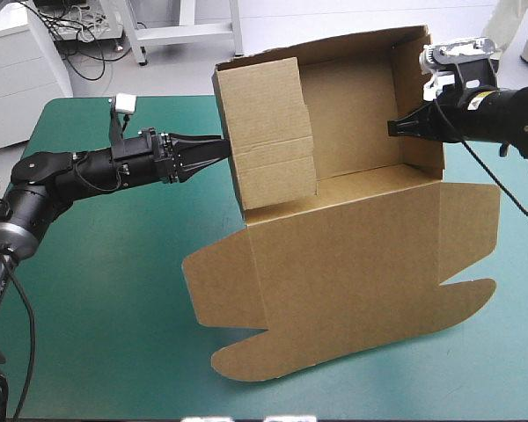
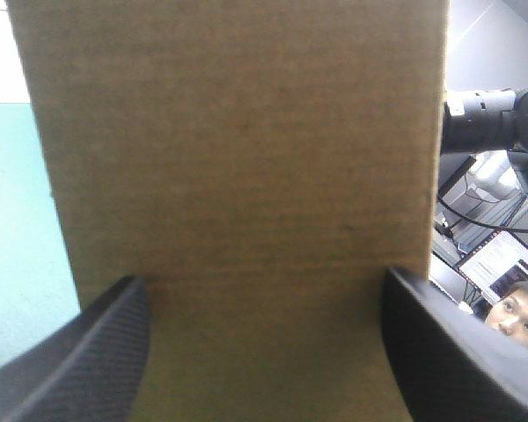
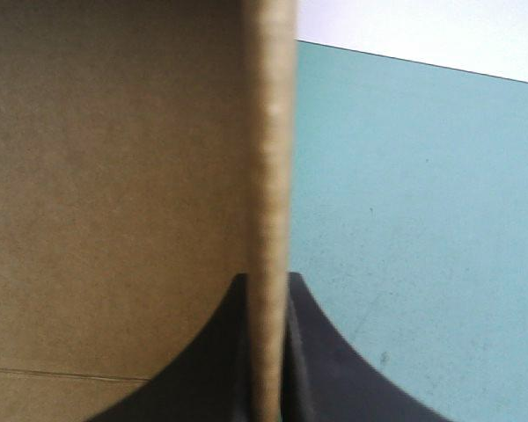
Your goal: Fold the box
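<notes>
The brown box (image 1: 352, 255) sits mid-table as an open tray, its walls raised and its lid lying flat toward the near edge. My left gripper (image 1: 213, 148) is at the outer face of the left wall (image 1: 264, 132). In the left wrist view that wall (image 2: 246, 158) fills the space ahead, and the gripper (image 2: 262, 277) is open with its black fingers (image 2: 88, 352) wide apart. My right gripper (image 1: 394, 128) reaches in over the right wall (image 1: 418, 97). In the right wrist view the wall's edge (image 3: 268, 176) runs between the fingers of the gripper (image 3: 268, 286), which is shut on it.
Bare teal-green cover (image 1: 97, 281) lies left of the box and along the near edge. The lid's rounded flaps (image 1: 458, 299) stick out at its near corners. The right arm (image 2: 484, 119) shows beyond the wall in the left wrist view.
</notes>
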Robot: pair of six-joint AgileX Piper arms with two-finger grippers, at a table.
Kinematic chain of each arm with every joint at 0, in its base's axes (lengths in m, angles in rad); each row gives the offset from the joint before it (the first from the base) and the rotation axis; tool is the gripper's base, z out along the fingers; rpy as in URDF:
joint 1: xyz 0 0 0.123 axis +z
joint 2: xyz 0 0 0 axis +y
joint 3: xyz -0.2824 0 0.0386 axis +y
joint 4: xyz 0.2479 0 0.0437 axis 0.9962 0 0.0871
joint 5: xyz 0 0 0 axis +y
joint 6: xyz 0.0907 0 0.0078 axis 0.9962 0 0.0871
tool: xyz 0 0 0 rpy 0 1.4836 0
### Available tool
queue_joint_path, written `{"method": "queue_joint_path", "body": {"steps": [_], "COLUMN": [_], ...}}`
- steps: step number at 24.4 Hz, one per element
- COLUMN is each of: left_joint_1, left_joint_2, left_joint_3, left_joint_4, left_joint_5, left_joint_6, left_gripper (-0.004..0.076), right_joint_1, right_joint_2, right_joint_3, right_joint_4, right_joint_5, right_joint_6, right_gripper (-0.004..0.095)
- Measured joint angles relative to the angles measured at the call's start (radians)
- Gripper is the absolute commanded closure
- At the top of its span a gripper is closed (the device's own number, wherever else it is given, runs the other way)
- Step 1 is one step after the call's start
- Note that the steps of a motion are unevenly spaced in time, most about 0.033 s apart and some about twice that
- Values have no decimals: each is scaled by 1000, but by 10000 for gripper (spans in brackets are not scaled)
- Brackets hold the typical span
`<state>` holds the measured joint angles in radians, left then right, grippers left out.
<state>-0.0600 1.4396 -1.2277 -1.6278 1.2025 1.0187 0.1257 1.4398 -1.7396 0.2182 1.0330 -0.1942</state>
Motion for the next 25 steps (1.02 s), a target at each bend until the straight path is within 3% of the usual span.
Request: {"method": "queue_joint_path", "body": {"steps": [8,17,25], "left_joint_1": [2,-27,-234], "left_joint_2": [0,0,0], "left_joint_3": [-85,-293,-445], "left_joint_4": [82,484,981], "left_joint_5": [-17,-64,-217], "left_joint_6": [-10,-303,-658], "left_gripper": [197,197,201], "right_joint_1": [124,158,159], "right_joint_2": [22,40,43], "right_joint_3": [0,0,0], "right_joint_4": [-178,-191,-200], "right_joint_5": [-56,-81,-87], "right_joint_6": [169,237,261], "right_gripper": [926,925,925]}}
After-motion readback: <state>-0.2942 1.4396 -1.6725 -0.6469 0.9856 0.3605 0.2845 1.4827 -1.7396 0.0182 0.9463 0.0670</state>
